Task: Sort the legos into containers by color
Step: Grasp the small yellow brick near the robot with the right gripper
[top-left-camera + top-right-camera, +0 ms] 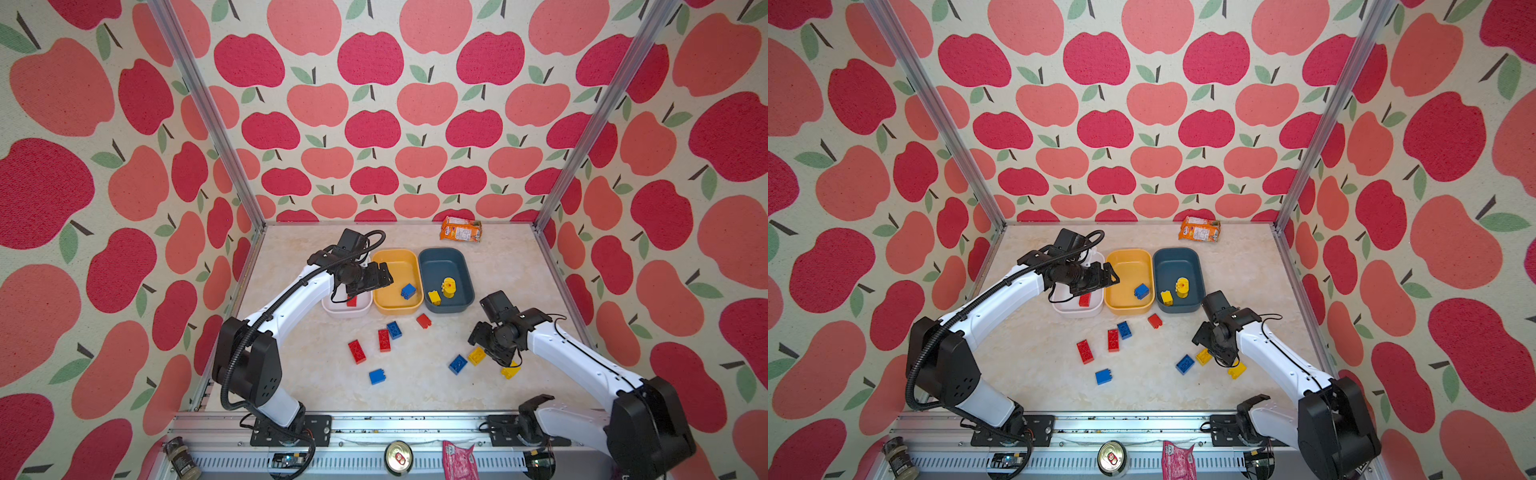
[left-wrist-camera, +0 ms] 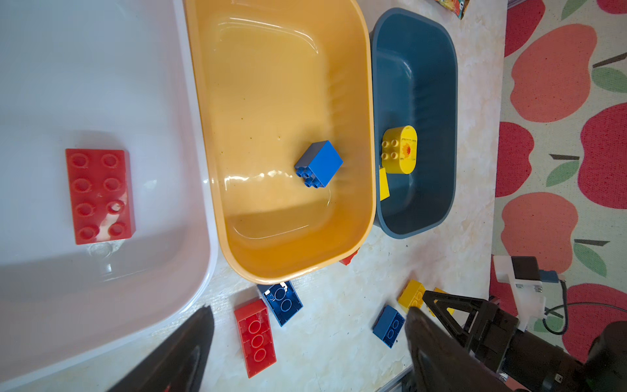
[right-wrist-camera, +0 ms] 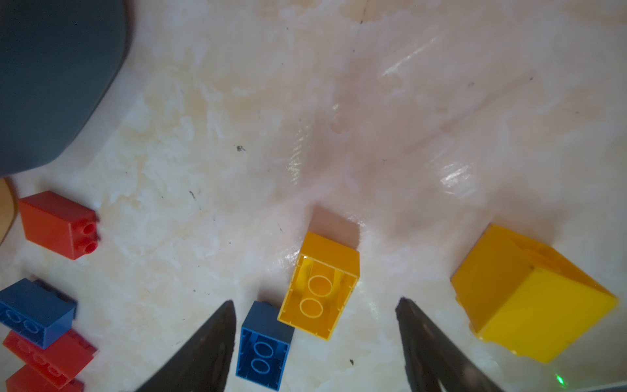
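White tub (image 1: pixel 345 312) mostly hidden beneath left arm (image 1: pixel 291 299), yellow brick (image 1: pixel 511 372) half under right pincer (image 3: pixel 316 301), snack packet (image 2: pixel 454 4) cropped

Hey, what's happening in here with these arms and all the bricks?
Two robot arms are sorting toy bricks into tubs by color. The left tool hangs open near the white tub, which holds a red brick. The right tool, open, is low over a yellow brick on the table. Several bricks lie loose there.

Robot test booth in a lab, aluminium frame posts (image 1: pixel 210 120), apple-print cloth walls (image 1: pixel 374 124), marble-look tabletop (image 1: pixel 316 386), white left arm (image 1: pixel 291 299) and right arm (image 1: pixel 573 353) bolted to a metal rail (image 1: pixel 415 424), drink can (image 1: pixel 398 457) on the front ledge.
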### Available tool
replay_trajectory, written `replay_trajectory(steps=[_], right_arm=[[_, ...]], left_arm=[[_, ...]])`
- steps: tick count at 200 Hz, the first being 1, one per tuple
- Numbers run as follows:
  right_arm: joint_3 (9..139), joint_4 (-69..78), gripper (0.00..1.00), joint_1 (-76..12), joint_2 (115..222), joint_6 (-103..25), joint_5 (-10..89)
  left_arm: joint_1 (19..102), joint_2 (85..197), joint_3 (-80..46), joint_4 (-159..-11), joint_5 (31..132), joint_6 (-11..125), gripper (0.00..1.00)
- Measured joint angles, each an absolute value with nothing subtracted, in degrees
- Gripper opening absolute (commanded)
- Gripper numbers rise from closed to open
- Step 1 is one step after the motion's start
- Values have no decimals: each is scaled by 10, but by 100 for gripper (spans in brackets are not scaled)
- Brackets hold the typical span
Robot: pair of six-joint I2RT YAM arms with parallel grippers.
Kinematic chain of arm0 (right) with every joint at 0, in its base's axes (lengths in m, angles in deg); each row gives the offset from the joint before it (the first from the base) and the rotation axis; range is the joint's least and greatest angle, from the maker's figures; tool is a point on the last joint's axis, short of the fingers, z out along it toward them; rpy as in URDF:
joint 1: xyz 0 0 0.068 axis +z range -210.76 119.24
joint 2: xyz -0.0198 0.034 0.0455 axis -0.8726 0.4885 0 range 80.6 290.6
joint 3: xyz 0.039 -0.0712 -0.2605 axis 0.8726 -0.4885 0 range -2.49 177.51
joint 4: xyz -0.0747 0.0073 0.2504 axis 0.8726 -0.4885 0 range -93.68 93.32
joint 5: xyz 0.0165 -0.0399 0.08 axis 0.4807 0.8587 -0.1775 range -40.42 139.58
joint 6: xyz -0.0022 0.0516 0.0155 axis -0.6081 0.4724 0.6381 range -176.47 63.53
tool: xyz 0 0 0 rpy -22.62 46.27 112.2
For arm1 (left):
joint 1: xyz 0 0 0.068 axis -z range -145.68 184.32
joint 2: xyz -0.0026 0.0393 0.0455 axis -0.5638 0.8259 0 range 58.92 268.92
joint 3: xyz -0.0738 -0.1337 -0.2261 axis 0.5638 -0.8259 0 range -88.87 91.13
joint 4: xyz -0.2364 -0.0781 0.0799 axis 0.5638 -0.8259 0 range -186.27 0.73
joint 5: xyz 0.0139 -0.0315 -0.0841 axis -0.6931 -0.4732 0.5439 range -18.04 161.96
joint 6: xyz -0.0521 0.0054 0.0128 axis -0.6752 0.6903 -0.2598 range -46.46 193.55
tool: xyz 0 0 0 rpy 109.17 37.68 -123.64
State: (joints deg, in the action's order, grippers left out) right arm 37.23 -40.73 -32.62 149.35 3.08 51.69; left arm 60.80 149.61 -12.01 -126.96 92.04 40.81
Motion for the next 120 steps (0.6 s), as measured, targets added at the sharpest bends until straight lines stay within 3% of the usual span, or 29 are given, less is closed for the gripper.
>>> replay_trajectory(steps=[68, 120], right_arm=[[372, -380, 66, -312, 1558, 40, 517], [372, -375, 47, -302, 1582, 51, 518]], left_arm=[[588, 1461, -159, -1261, 924, 400, 92], [575, 1454, -168, -1257, 925, 398, 93]])
